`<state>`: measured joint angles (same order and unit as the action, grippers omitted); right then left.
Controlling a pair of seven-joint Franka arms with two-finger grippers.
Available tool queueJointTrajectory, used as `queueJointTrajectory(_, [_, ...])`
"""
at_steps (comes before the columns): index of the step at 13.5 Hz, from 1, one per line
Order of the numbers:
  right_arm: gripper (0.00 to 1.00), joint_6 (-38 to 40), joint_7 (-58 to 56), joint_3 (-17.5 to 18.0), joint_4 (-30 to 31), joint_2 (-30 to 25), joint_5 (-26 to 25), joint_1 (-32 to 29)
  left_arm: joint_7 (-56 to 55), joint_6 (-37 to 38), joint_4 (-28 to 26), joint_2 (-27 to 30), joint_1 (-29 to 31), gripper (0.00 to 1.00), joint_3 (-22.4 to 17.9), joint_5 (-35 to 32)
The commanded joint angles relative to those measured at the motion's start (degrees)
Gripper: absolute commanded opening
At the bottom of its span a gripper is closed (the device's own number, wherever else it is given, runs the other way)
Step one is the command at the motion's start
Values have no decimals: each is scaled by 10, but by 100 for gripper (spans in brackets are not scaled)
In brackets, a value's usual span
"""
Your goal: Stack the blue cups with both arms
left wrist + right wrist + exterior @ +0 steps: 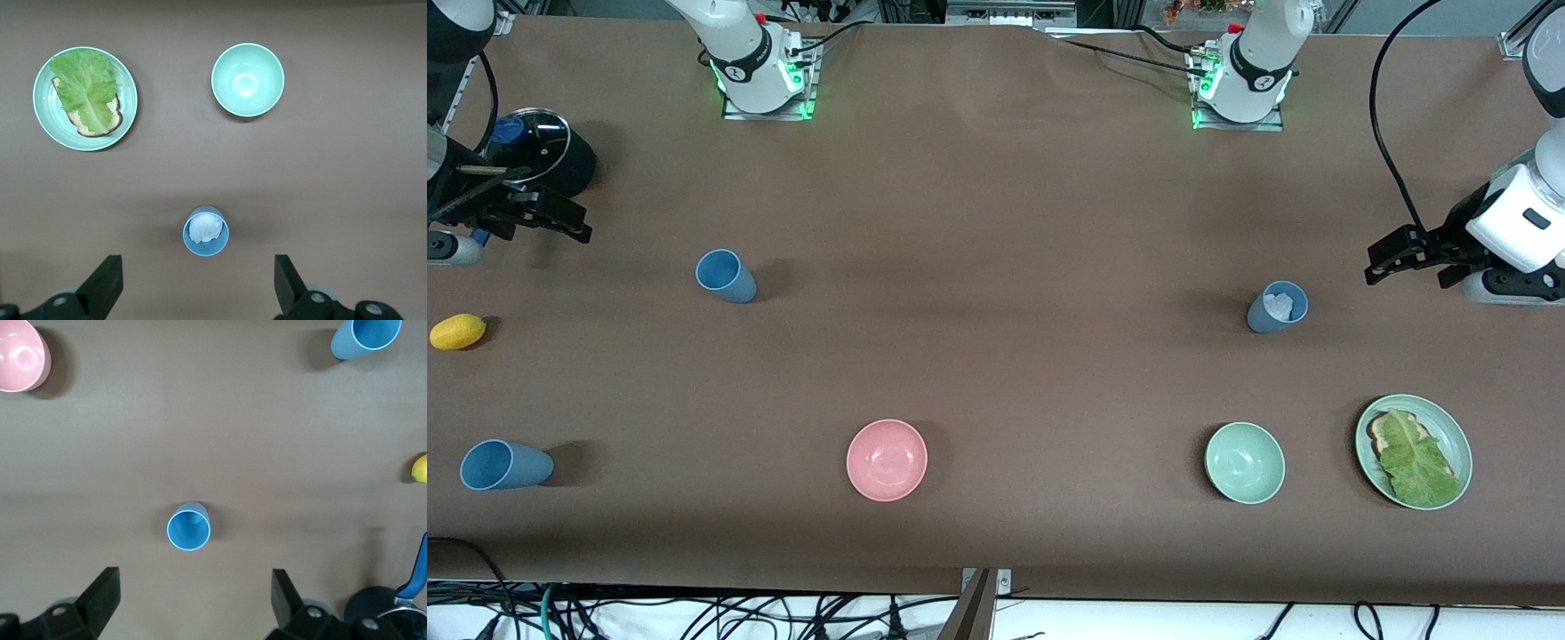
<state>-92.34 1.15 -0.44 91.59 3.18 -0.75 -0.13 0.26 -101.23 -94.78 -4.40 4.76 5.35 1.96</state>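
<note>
Three blue cups stand on the brown table. One [727,276] is toward the right arm's end and shows in the right wrist view [188,527]. Another [505,465] is nearer the front camera at that end and also shows there [367,337]. A greyer blue cup [1263,316] holding crumpled white paper is toward the left arm's end and shows in the left wrist view [207,249]. My left gripper [1392,256] [198,280] is open and empty, up in the air beside that cup. My right gripper [574,224] [195,593] is open and empty, over the table by the black pot.
A pink bowl [887,460] and a mint-green bowl [1245,462] sit near the front edge. A green plate [1449,431] holds bread and lettuce. A black pot with a glass lid [560,164] and a lemon [458,332] are at the right arm's end.
</note>
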Motion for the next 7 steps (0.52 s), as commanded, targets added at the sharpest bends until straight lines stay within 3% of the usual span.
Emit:
queueJointTrajectory(1, [100,3,5,7,2,-5,2,-7,-5,2,-2,4,-1,100,5,9])
queueJointTrajectory(7, [100,-6,6,8,2,1,1,-7,-6,3,-2,4,1,100,5,9])
